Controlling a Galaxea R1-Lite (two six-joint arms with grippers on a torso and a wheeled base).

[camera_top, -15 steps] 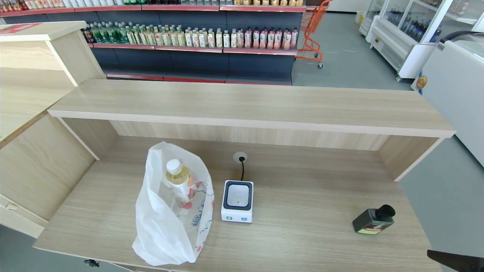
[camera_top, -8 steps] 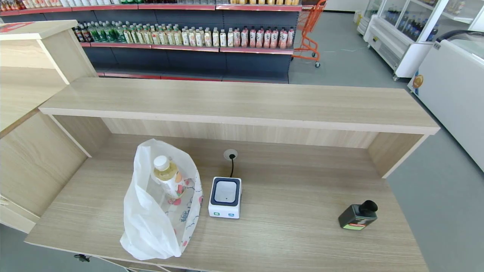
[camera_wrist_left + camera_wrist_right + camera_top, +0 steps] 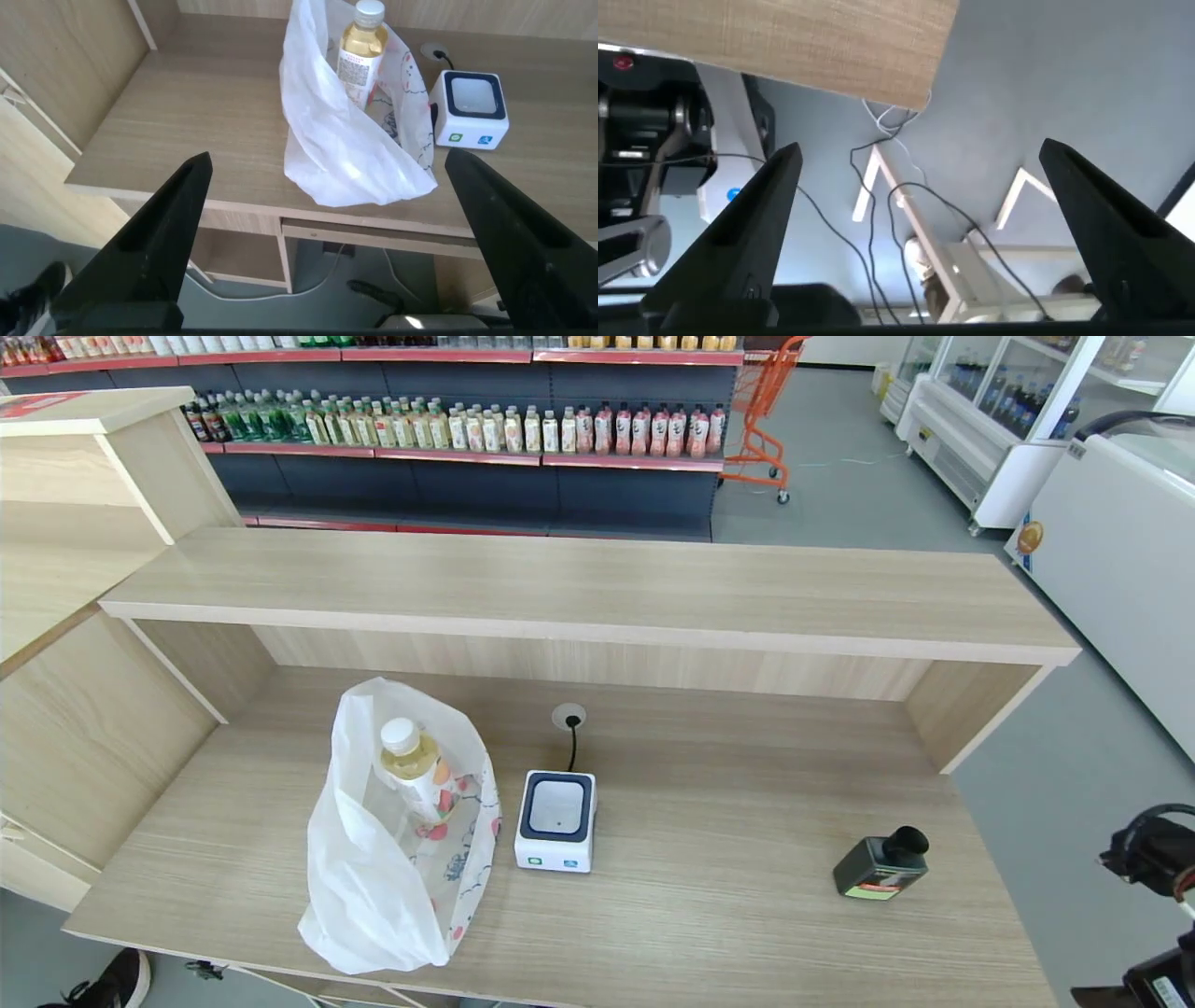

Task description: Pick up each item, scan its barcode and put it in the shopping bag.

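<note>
Black bottle (image 3: 880, 865) lies near the right counter (image 3: 747, 915) edge.

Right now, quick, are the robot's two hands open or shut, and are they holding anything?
Left gripper: open, holding nothing.
Right gripper: open, holding nothing.

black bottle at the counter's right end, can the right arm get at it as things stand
Probably yes: the black bottle sits alone on bare counter, and the open right gripper is off that end.
</note>
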